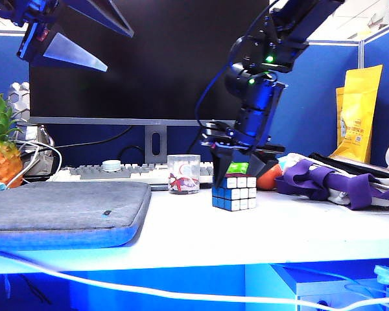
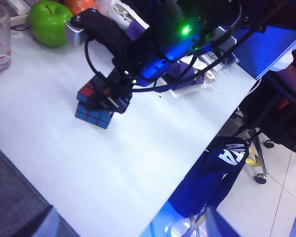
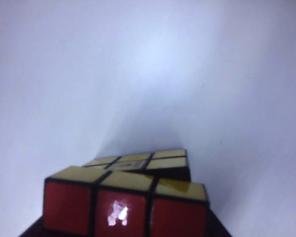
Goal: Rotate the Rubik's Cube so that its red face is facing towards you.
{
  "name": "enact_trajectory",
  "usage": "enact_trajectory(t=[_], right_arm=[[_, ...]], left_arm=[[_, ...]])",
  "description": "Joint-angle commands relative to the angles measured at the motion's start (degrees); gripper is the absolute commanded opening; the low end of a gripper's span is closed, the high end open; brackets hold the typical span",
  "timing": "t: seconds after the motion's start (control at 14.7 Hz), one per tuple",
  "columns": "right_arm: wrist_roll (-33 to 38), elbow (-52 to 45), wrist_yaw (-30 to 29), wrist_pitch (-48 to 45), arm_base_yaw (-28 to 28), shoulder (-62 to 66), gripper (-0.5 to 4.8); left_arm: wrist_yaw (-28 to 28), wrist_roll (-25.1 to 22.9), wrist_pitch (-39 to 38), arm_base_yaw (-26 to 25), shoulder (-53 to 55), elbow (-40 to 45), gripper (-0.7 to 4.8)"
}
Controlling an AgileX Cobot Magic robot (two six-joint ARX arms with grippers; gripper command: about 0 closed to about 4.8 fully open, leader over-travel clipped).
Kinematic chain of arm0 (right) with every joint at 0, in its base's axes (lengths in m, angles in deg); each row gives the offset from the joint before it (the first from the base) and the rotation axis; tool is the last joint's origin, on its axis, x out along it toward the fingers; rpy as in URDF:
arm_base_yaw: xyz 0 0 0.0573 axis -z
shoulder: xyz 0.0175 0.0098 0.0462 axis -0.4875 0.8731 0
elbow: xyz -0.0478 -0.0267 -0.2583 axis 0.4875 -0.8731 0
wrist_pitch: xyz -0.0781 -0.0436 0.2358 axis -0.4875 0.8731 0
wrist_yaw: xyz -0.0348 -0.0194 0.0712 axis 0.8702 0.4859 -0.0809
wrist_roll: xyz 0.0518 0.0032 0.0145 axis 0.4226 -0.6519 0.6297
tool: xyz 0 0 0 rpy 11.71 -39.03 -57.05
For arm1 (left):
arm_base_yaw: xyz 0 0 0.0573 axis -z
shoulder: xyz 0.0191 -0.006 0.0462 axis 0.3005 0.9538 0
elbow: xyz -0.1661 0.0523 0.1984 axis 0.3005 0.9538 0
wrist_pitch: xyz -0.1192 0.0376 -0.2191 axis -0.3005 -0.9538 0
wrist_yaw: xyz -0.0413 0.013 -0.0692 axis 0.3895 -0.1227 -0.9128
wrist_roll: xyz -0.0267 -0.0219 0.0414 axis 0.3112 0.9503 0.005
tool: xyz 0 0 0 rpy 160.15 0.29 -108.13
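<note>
Laptop sleeve (image 1: pixel 65 210) foremost; right gripper (image 1: pixel 236 165) straddles Rubik's Cube (image 1: pixel 235 192) (grip unclear), left gripper (image 1: pixel 61 42) raised, jaws open.

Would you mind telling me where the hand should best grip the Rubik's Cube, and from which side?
Probably from above, on two opposite flat side faces of the Rubik's Cube. It stands on the table with its top uncovered, and the right hand already hangs over it.
</note>
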Motion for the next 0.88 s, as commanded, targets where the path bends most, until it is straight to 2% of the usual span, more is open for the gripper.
enact_trajectory(t=[0.07, 0.27, 0.41, 0.61, 0.88], right_arm=[[4.7, -0.5, 1.9, -6.7, 0.0, 0.3, 1.98], [9.6, -0.6, 2.2, -16.2, -1.2, 0.3, 1.97], [9.2, -0.7, 5.8, -20.4, -2.9, 0.3, 1.98], [9.2, -0.7, 6.8, -25.0, -3.9, 0.2, 1.97], [3.1, -0.7, 6.9, -24.7, -3.9, -8.4, 1.78]], left_arm=[[1.0, -0.5, 0.4, 0.0, -0.2, 0.0, 3.96], [3.1, -0.8, 0.7, 0.0, -0.2, 0.8, 3.96], [4.9, -0.8, 1.8, 0.0, -0.2, 3.7, 3.96], [4.9, 0.8, 6.6, 0.0, -0.6, 8.5, 3.96], [5.9, 1.2, 10.8, 0.0, -3.2, 8.5, 3.96]])
